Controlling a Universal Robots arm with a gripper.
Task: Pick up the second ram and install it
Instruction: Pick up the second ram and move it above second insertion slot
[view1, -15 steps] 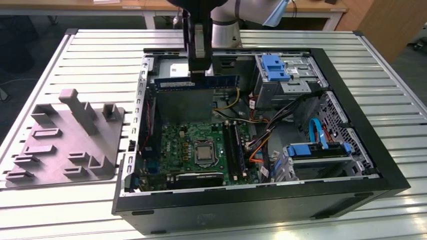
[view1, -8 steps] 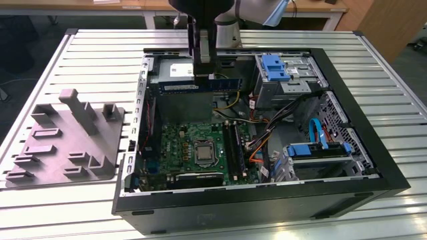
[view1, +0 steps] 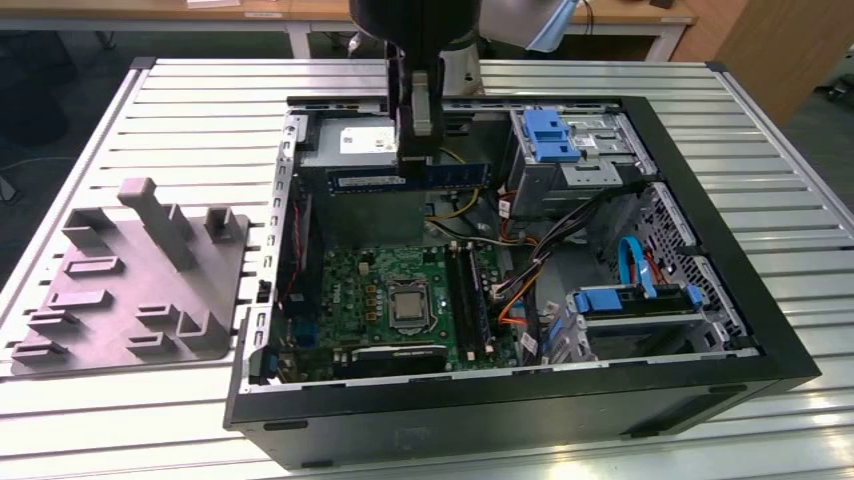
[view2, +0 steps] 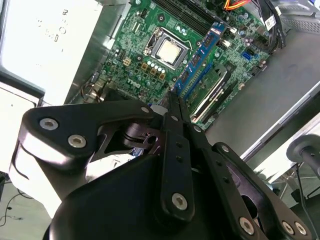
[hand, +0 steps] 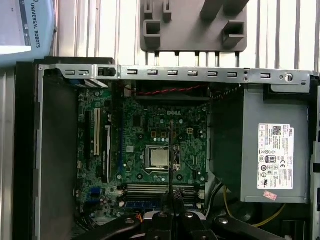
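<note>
the claw (view1: 416, 156) is clenched on the second ram (view1: 461, 174), a long thin blue-green stick. in the exterior view the claw hangs from the black arm over the far part of the open computer case (view1: 534, 400). the stick lies flat and level in its grip, just in front of the silver power box (view1: 350, 145). the stick is up in the air and not in any slot. the green motherboard (view1: 380, 285) lies on the floor of the case, with the square silver chip holder (view1: 404, 303) in its middle and the long black slots (view1: 463, 290) beside that. in the second wrist view the two black fingers (view2: 176, 130) are pressed together and the ram (view2: 200, 55) sticks out from their tips, with the motherboard (view2: 145, 30) far behind it. in the first wrist view the ram (hand: 170, 160) shows as a thin dark line, edge on, over the chip holder (hand: 157, 157) and the slots (hand: 160, 189). a gray plastic block (view1: 134, 270) with pegs and pockets sits on the silver slatted surface (view1: 200, 100), beside the case at the exterior view's left.
</note>
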